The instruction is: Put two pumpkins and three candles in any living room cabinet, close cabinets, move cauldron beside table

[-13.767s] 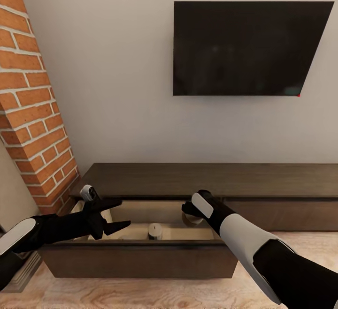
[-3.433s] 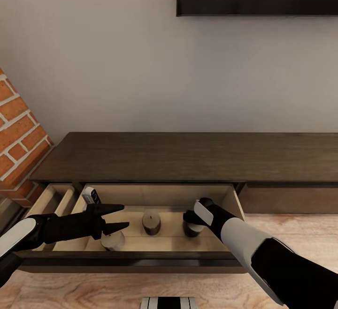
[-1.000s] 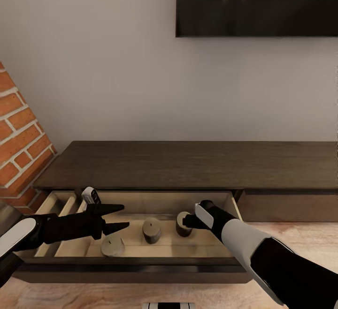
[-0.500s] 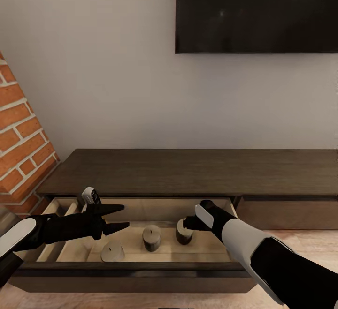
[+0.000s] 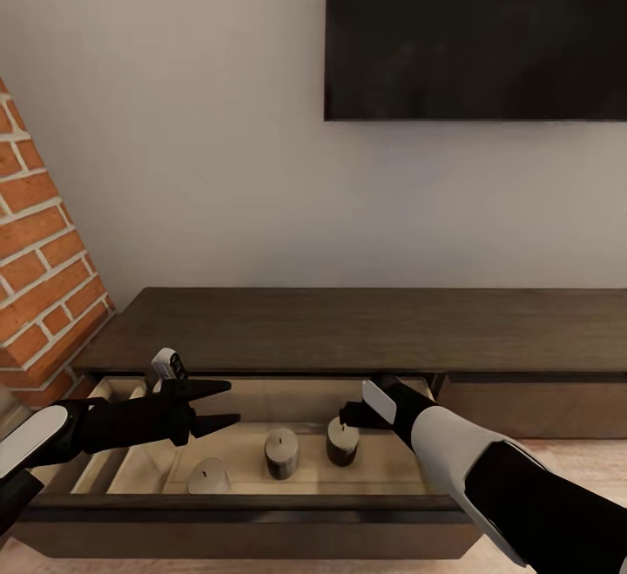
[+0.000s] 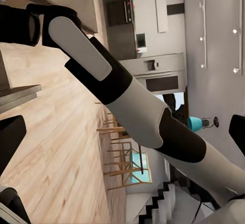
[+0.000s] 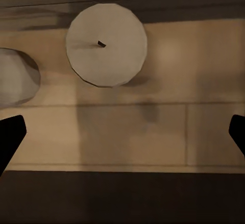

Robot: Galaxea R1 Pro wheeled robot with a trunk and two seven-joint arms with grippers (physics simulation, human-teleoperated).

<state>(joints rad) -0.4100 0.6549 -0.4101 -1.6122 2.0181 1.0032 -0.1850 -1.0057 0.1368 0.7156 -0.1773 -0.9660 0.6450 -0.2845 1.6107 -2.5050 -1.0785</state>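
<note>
Where the brick wall (image 5: 39, 260) meets the room's left side, the cabinet (image 5: 366, 326) runs long and low under the dark screen (image 5: 475, 30), its left drawer (image 5: 252, 504) pulled out with pale wood lining showing. Left end effector (image 5: 222, 403) hovers over the drawer's left part, fingers spread apart, nothing between them. Below it, three candles in a loose row on the drawer floor: leftmost candle (image 5: 209, 476) looks tipped or leaning, middle candle (image 5: 281, 453) upright, right candle (image 5: 342, 441) upright just beneath the right end effector (image 5: 350, 417). From the right wrist view, a candle top (image 7: 106, 44) with a small wick sits below the fingertips (image 7: 10, 132), which stand wide apart at the frame edges, clear of it; part of a second candle (image 7: 16, 76) shows just beside it. Judgement on handling: short stubby cylinders, likely light and rigid, waxy sides possibly slick; they tip easily, as the leaning one suggests. Best hold would be across the round sides near mid-height, not by the wick. The candles appear to be already inside, so the drawer front is the likely next thing to press, flat and handleless, pushed squarely. Pumpkins and cauldron are not judged here.
</note>
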